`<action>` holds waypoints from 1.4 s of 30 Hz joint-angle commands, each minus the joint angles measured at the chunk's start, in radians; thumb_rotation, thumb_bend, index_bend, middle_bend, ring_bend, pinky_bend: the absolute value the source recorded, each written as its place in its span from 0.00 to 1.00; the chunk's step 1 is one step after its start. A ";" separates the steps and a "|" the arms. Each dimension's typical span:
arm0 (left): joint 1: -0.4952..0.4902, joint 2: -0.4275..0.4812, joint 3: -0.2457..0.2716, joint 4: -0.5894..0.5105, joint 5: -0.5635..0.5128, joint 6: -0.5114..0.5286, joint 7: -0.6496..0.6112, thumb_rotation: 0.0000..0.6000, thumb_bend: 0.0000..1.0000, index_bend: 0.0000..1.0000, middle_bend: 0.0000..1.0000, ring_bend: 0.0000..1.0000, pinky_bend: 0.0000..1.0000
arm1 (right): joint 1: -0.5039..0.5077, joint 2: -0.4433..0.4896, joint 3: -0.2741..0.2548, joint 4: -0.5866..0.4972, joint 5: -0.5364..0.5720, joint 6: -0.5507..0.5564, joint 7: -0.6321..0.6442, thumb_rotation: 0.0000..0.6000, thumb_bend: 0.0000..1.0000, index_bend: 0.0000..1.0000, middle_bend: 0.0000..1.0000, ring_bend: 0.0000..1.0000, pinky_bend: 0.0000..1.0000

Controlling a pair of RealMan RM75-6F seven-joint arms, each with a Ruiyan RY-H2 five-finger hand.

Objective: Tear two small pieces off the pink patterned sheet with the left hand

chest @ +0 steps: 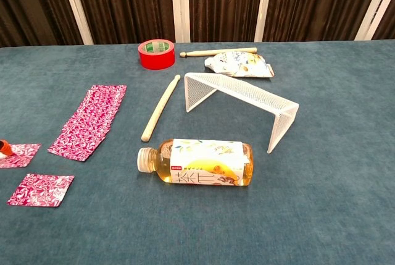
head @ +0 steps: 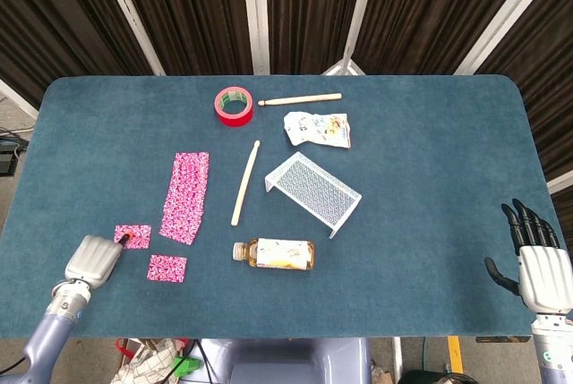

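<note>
The pink patterned sheet (head: 185, 197) lies flat at the table's left and shows in the chest view too (chest: 89, 122). One small torn piece (head: 167, 268) lies just below its near end, also in the chest view (chest: 41, 189). My left hand (head: 89, 260) is at the front left edge and presses on a second small pink piece (head: 132, 235) with its orange fingertip. In the chest view only that fingertip (chest: 3, 149) and the piece (chest: 17, 154) show at the left border, apart from the sheet. My right hand (head: 542, 268) hovers off the front right corner, fingers spread and holding nothing.
A tea bottle (head: 275, 253) lies on its side near the front centre, with a white wire rack (head: 312, 191) behind it. One wooden stick (head: 244, 183) lies right of the sheet, another (head: 300, 98) at the back beside a red tape roll (head: 234, 105). A snack bag (head: 317, 129) lies nearby.
</note>
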 commanded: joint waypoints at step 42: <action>0.356 0.206 0.007 0.014 0.642 0.541 -0.684 1.00 0.37 0.16 0.03 0.00 0.12 | 0.006 0.007 -0.016 0.002 -0.046 0.006 0.000 1.00 0.32 0.04 0.04 0.09 0.14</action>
